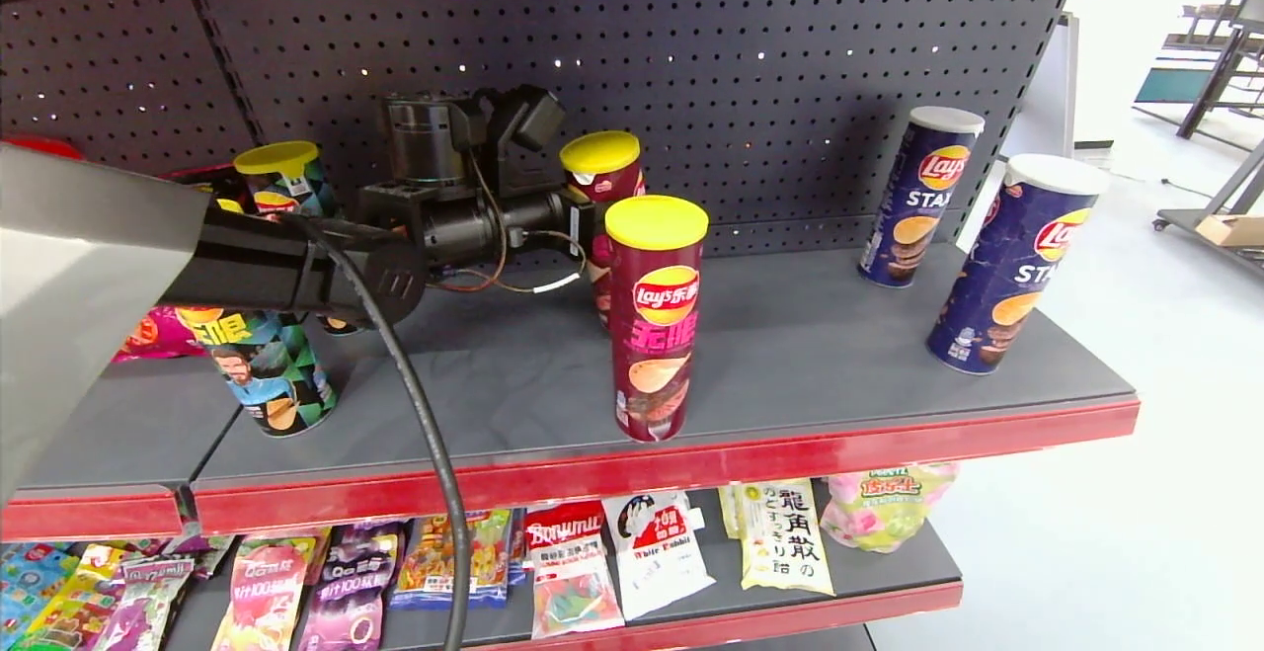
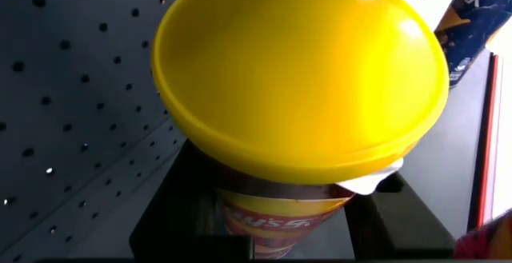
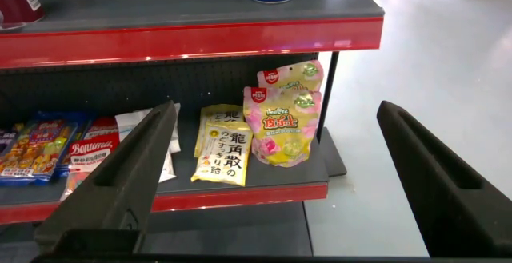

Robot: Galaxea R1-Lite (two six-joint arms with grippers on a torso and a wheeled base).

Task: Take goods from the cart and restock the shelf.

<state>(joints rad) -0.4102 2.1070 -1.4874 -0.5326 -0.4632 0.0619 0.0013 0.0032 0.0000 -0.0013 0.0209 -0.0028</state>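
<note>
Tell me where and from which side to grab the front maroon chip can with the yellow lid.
Grip the maroon cylindrical chip can around its mid-body, below the yellow plastic lid. Come from the open front: it stands upright at the red shelf edge, and the left pincer holds a second yellow-lidded can just behind it.

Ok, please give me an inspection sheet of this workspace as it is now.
Surface: grey shelf with red front edge.
Job's things: held can, maroon with yellow lid, by the pegboard; front can, same kind, upright near the edge.
Clutter: blue cans at right, patterned cans at left, snack bags below.
Grippers: left gripper shut on held can; right gripper open, facing the lower shelf.
Cables: black cable hangs from left arm.
Surroundings: metal racks on the floor beyond.
</note>
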